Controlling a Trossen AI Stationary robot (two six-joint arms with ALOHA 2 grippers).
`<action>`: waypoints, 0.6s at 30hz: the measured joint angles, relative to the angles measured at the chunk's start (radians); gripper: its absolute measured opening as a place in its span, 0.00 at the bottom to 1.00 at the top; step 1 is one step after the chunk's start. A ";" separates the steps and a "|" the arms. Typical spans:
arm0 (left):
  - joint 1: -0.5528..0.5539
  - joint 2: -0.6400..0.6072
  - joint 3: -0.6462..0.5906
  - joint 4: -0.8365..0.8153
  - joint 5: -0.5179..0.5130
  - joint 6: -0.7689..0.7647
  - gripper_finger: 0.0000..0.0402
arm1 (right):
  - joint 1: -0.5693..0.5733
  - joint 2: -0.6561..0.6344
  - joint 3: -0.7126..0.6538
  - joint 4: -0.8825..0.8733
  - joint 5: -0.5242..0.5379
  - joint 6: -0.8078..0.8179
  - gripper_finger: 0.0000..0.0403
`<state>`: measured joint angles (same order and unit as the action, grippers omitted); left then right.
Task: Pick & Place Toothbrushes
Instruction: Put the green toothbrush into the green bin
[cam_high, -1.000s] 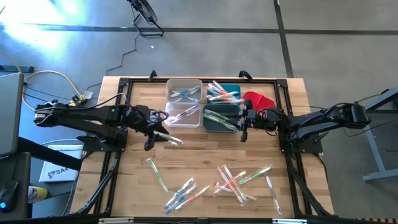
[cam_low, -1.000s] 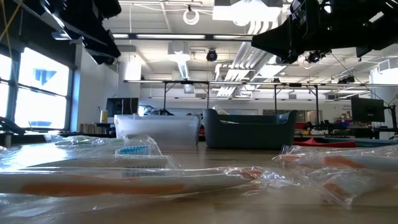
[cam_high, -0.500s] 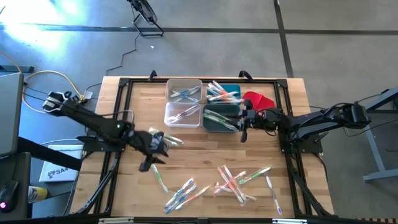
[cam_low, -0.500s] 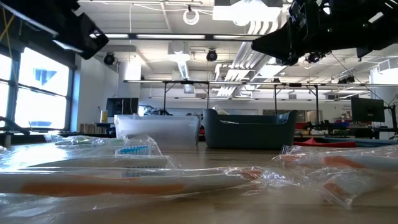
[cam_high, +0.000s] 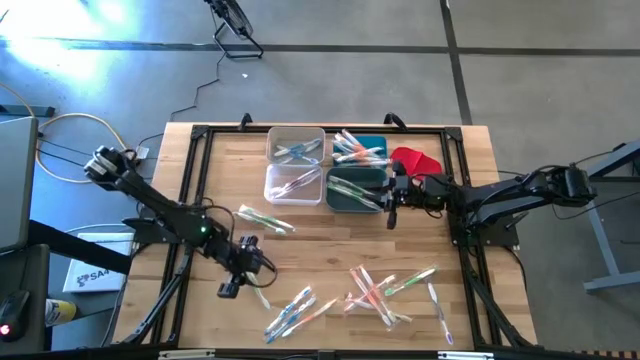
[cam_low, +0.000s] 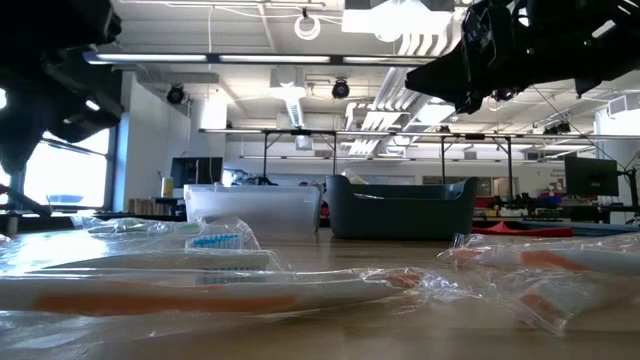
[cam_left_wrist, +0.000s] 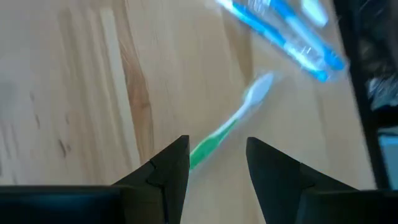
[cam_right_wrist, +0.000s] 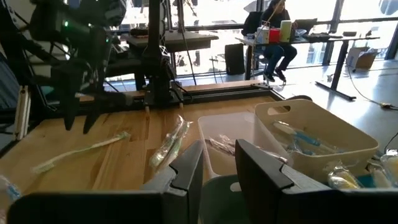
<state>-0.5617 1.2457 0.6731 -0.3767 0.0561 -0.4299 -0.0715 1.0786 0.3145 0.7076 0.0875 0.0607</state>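
Note:
Loose toothbrushes lie on the wooden table. A green one (cam_high: 254, 285) (cam_left_wrist: 230, 127) is at near left, a wrapped one (cam_high: 266, 220) lies nearer the bins, and more (cam_high: 380, 290) are scattered at near centre. My left gripper (cam_high: 248, 275) (cam_left_wrist: 217, 168) is open, slanting down over the green toothbrush, whose handle shows between the fingers; I see no touch. My right gripper (cam_high: 392, 205) (cam_right_wrist: 219, 168) is level and open at the dark bin's (cam_high: 355, 190) right end, with nothing between its fingers.
Two clear bins (cam_high: 295, 145) (cam_high: 293, 185) and a blue bin (cam_high: 362, 150) hold toothbrushes at the far centre. A red cloth-like piece (cam_high: 415, 160) lies right of them. Blue toothbrushes (cam_left_wrist: 292, 37) lie just right of the green one. A black frame (cam_high: 190, 200) runs around the table.
My left gripper has swung from beside the clear bins toward the table's near edge and come down, tipping further downward, still open. It now stands over the green toothbrush. The wrapped toothbrush near the bins has stayed where it was.

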 joint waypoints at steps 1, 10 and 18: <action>-0.010 0.016 0.000 0.002 -0.009 -0.001 0.39 | 0.000 0.000 0.000 0.000 0.000 0.008 0.22; -0.022 0.133 0.000 0.020 -0.047 -0.001 0.39 | 0.000 0.000 0.000 -0.020 -0.004 0.052 0.22; -0.022 0.223 0.002 0.022 -0.015 -0.031 0.39 | 0.000 0.000 0.000 -0.040 -0.009 0.077 0.22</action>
<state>-0.5835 1.4686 0.6749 -0.3542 0.0415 -0.4610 -0.0715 1.0786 0.3145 0.6676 0.0790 0.1375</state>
